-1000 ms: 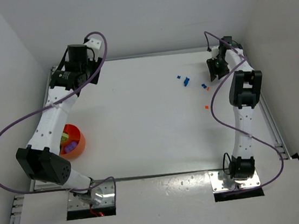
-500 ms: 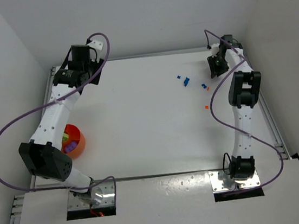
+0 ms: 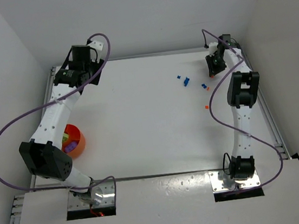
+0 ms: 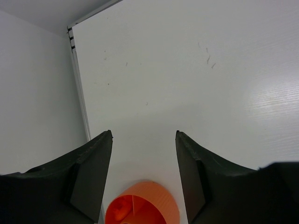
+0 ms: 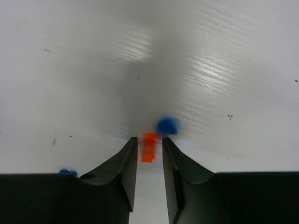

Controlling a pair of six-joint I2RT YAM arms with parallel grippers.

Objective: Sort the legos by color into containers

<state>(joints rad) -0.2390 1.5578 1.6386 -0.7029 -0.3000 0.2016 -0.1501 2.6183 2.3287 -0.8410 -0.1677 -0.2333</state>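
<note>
A: Right tool (image 5: 149, 139), state?

B: Narrow. The jaws stand close on either side of an orange brick (image 5: 148, 147), across its short sides. Its long axis runs straight out along the fingers. A blue brick (image 5: 167, 125) just past the tips is blurred while the orange one is sharp. Judgement: the orange brick still rests on the tabletop (image 3: 141, 135).

A: Position?

B: Far right corner.

A: Where does it go?

B: The only container in view is the orange bowl (image 3: 82, 140). It sits at the left edge toward the near corner, diagonally across from the right tool and well apart. It has a few coloured pieces inside and is partly hidden by the left arm.

A: Left tool (image 4: 144, 135)?

B: Wide, with nothing between the jaws. It is by the far left corner, and its camera looks back at the bowl. The left arm is much the nearer to the bowl.

A: Consequence?

B: Judgement: the carry runs near-and-left across the whole tabletop, a long reach for the right arm.
</note>
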